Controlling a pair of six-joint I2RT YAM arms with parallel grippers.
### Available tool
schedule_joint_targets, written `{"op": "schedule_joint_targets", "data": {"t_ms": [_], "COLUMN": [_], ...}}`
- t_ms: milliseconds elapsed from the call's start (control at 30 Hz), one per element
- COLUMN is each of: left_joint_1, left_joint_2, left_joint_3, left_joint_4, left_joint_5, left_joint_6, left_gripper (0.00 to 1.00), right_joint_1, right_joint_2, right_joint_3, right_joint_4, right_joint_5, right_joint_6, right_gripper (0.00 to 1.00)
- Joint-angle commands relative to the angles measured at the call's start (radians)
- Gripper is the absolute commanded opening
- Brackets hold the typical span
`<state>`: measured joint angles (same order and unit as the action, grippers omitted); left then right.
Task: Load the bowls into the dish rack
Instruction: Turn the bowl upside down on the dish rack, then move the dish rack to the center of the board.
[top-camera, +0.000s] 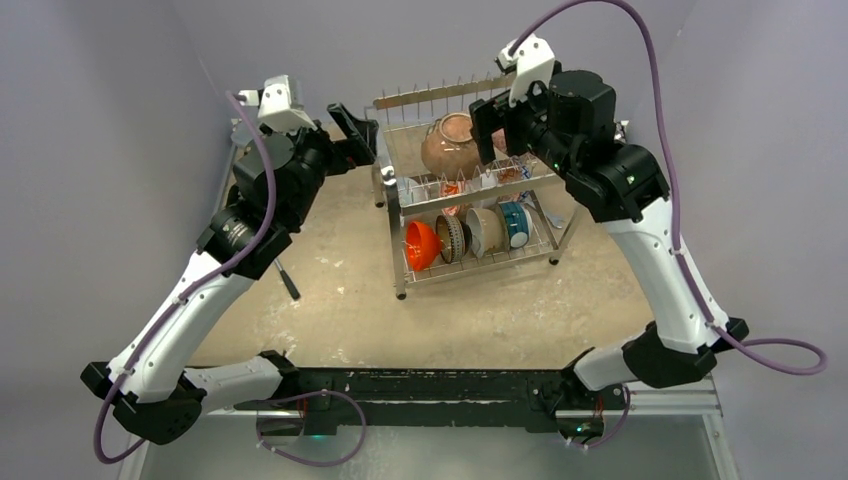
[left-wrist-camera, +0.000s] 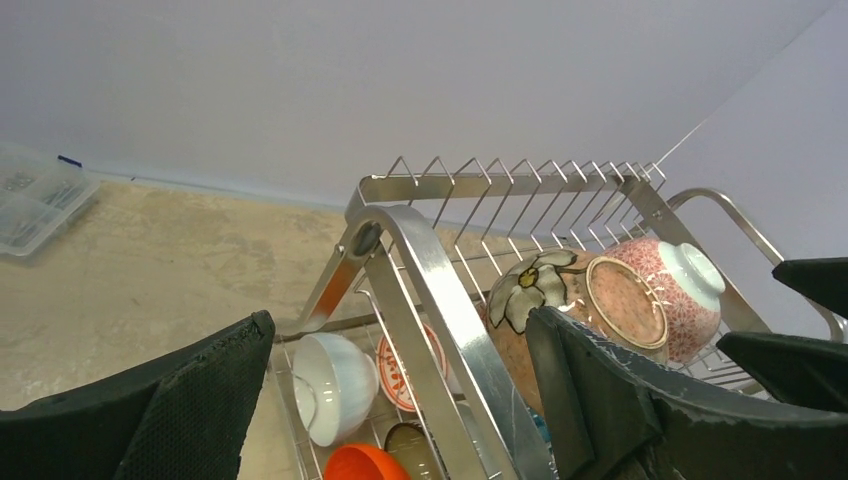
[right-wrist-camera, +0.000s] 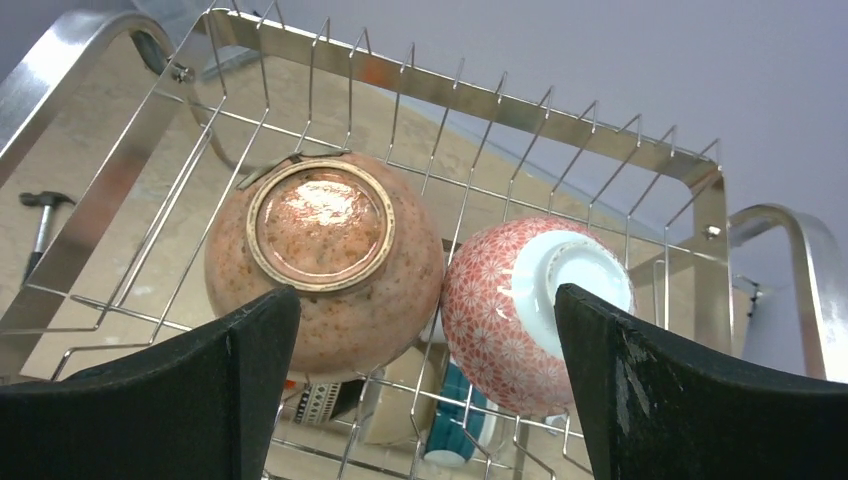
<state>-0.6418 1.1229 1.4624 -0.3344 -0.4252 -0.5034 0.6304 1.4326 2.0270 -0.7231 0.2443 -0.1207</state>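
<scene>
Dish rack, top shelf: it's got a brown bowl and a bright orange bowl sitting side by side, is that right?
Not quite. On the top shelf of the dish rack, the one beside the brown bowl is a red patterned bowl, not a bright orange one. The right wrist view shows the pair side by side. The orange bowl sits on the lower shelf.

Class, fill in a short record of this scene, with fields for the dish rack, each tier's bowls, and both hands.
dish rack: two-tier steel wire rack, standing upright
upper tier: brown glazed bowl and red floral bowl, side by side on edge
lower tier: orange bowl, dark patterned bowl, white bowl, teal bowl, standing on edge in a row
left hand: open, holding nothing, at the rack's left end
right hand: open, holding nothing, facing the two upper bowls
</scene>
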Motion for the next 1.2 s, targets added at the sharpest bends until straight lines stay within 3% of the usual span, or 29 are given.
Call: {"op": "schedule_joint_targets", "data": {"t_ms": [0,100,267,467,700,800,1033,1167], "left_joint_1": [0.005,0.004,0.004,0.004,0.005,0.005,0.006,0.005], "left_joint_2": [-0.02,-0.029,-0.051,-0.043,0.021,0.058,0.152,0.17], "left_joint_3": [-0.009,-0.019,-0.05,-0.082,-0.068,-0.046,0.073,0.099], "left_joint_4": [-0.046,-0.07,-0.056,0.008,0.02,0.002,-0.099,-0.103], "left_joint_5": [-0.017,-0.002,0.106,0.307,0.336,0.299,0.145,0.067], "left_joint_6": [0.033,0.028,0.002,-0.043,-0.059,-0.053,0.008,0.051], "left_gripper": [0.96,0.96,0.96,0.94,0.89,0.8,0.49,0.26], "right_joint_1": [-0.104,-0.229,-0.355,-0.491,-0.553,-0.565,-0.595,-0.606], "right_joint_2": [0.008,-0.004,-0.026,-0.111,-0.256,-0.271,-0.315,-0.314], "right_joint_3": [0.024,0.009,-0.014,-0.122,-0.286,-0.334,-0.492,-0.557], "right_joint_4": [0.067,0.107,0.166,0.258,0.36,0.353,0.372,0.373], "right_joint_5": [-0.209,-0.381,-0.514,-0.469,-0.303,-0.231,-0.194,-0.218], "right_joint_6": [0.105,0.171,0.252,0.327,0.346,0.345,0.365,0.383], "right_gripper": [0.99,0.99,0.99,0.99,0.99,0.99,0.97,0.93]}}
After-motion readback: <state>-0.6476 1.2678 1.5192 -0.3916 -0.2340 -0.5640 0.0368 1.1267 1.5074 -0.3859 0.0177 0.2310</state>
